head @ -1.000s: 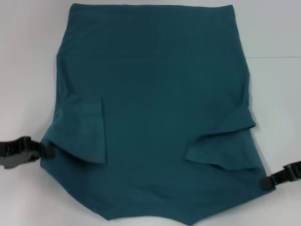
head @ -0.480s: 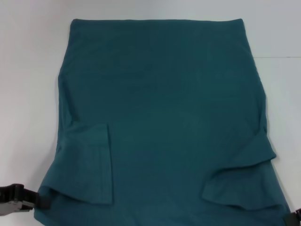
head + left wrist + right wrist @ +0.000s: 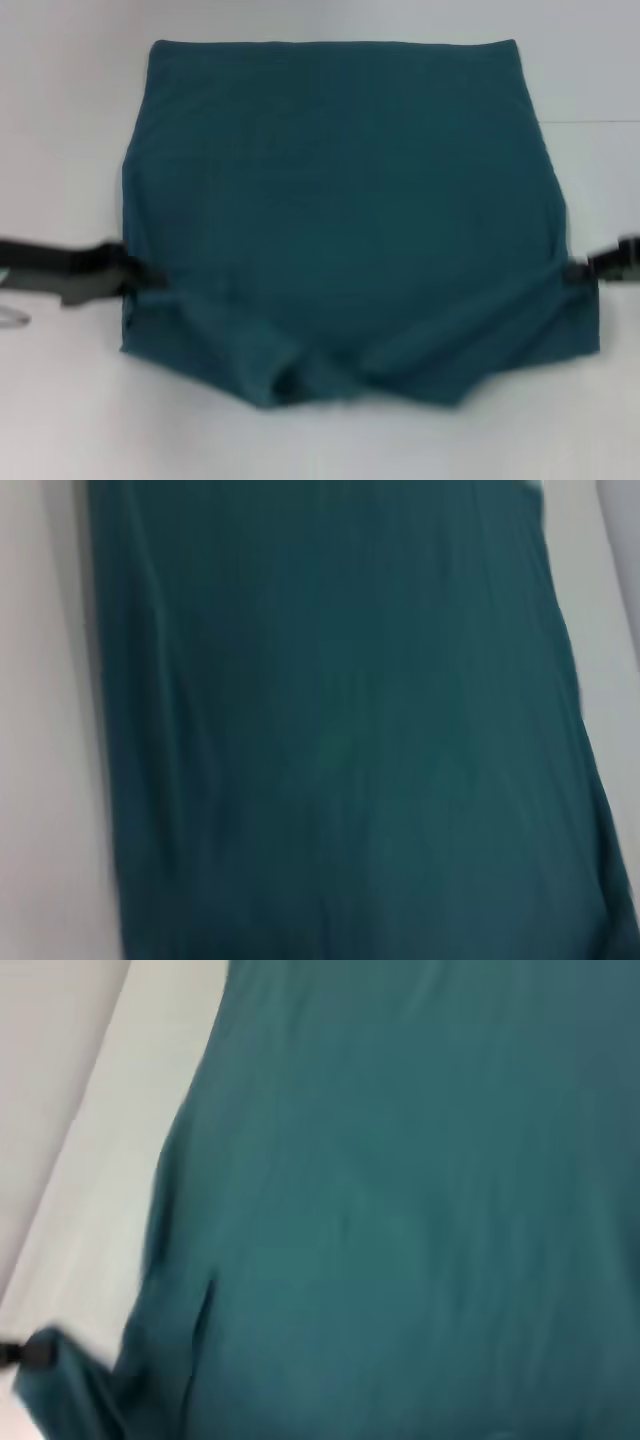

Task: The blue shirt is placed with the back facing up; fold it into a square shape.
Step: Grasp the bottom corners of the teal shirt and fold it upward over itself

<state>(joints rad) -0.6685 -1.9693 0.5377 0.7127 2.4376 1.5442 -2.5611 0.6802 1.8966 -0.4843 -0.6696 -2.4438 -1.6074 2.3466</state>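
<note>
The blue shirt [image 3: 340, 190] lies spread on the white table, its far hem straight at the back. Its near part is lifted and doubled toward the far side, with a rumpled fold [image 3: 330, 375] hanging at the front. My left gripper [image 3: 138, 272] grips the shirt's left edge, and my right gripper [image 3: 578, 270] grips the right edge at the same height. Both are shut on the fabric. The left wrist view is filled by the shirt [image 3: 340, 730]. In the right wrist view the shirt [image 3: 420, 1210] fills most of the picture, and the left gripper [image 3: 35, 1350] shows far off at its edge.
White table [image 3: 60, 120] surrounds the shirt on all sides. A faint seam line [image 3: 600, 122] runs across the table at the back right.
Both grippers moved from the near corners toward the far side, carrying the shirt's near part up and over. The folded-in sleeves are now hidden beneath the fold.
</note>
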